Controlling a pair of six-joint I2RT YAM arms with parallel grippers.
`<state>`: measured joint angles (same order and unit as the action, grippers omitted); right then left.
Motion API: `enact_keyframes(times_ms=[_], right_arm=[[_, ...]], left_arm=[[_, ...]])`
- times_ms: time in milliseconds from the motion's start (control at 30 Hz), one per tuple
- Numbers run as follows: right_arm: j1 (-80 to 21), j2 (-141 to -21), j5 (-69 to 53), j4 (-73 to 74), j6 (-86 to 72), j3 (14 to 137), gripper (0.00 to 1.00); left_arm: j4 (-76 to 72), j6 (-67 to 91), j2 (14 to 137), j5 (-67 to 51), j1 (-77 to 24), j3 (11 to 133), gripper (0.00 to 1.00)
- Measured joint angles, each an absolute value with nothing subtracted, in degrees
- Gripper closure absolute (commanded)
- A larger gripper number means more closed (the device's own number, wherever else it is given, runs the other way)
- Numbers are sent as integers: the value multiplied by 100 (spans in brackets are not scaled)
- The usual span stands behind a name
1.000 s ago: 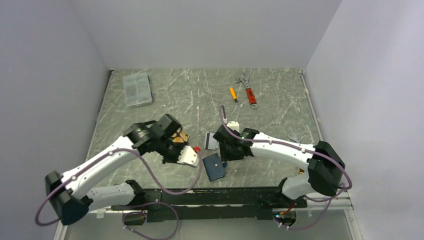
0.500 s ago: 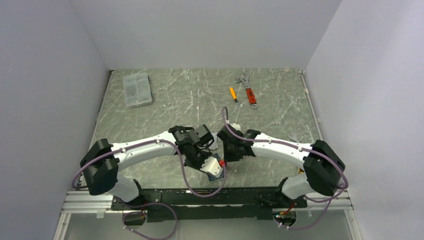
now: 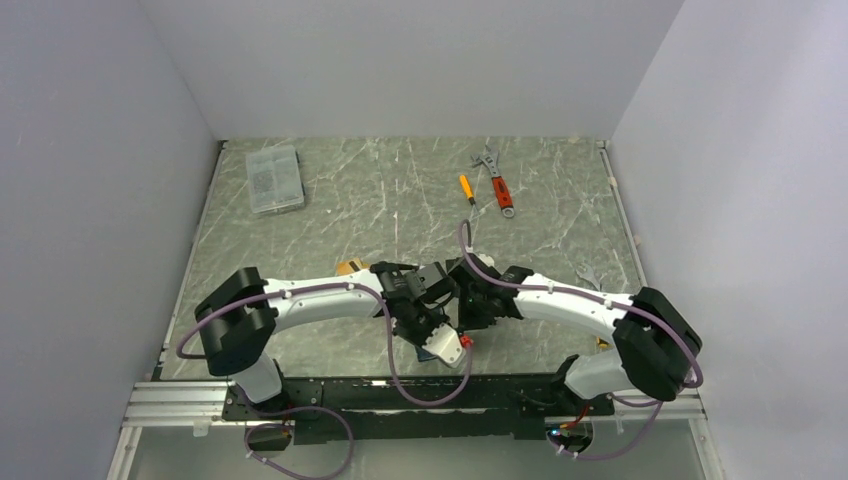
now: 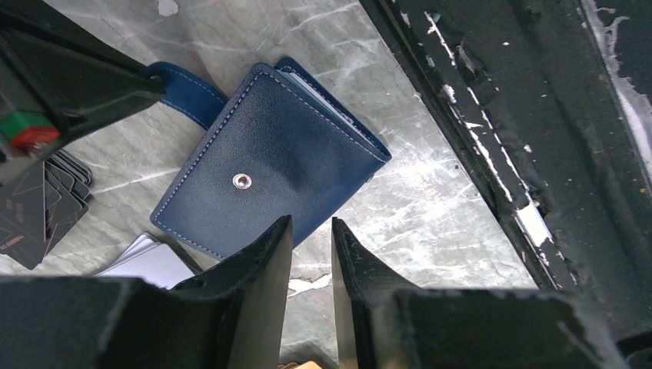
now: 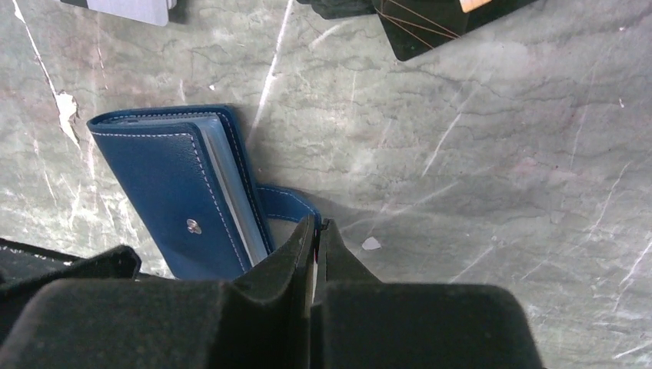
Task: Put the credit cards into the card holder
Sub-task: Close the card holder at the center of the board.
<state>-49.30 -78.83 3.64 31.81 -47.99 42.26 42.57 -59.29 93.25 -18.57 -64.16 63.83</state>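
Observation:
The navy card holder (image 4: pixel 284 165) lies folded near the table's front edge, snap stud up, with grey-blue sleeves showing at its edge (image 5: pixel 173 192). My left gripper (image 4: pixel 311 231) hovers just above its near corner, jaws a narrow gap apart with nothing between them. My right gripper (image 5: pixel 317 224) is shut at the end of the holder's snap tab (image 5: pixel 286 204) and seems to pinch it. Black cards (image 4: pixel 34 215) and a white-grey card (image 4: pixel 150 261) lie beside the holder. They also show in the right wrist view, black (image 5: pixel 430 27) and white-grey (image 5: pixel 131 8). An orange-tan card (image 3: pixel 350 266) lies by the left arm.
The black base rail (image 4: pixel 500 115) runs close along the holder's near side. A clear plastic box (image 3: pixel 274 178) sits at the back left. A red-handled wrench (image 3: pixel 497 182) and an orange screwdriver (image 3: pixel 466 188) lie at the back right. Both arms crowd together at the front centre.
My left arm has swung right, from the orange cards to just above the card holder. My right gripper has shifted slightly to the front and toward the holder's tab.

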Motion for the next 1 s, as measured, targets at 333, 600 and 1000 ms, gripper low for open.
enact_keyframes(times_ms=[333, 600, 1000], right_arm=[[-4777, -7402, 36, 2836, -5000, 3623, 100], [-4427, -7131, -314, 2477, -5207, 3238, 100], [-3820, -6847, -757, 2324, -5113, 3162, 100]], left_arm=[[3879, -6034, 9653, -1695, -6425, 6366, 71], [3741, -6040, 9800, -1669, -6508, 6495, 71], [3465, -6525, 9747, -1660, -6670, 6027, 75]])
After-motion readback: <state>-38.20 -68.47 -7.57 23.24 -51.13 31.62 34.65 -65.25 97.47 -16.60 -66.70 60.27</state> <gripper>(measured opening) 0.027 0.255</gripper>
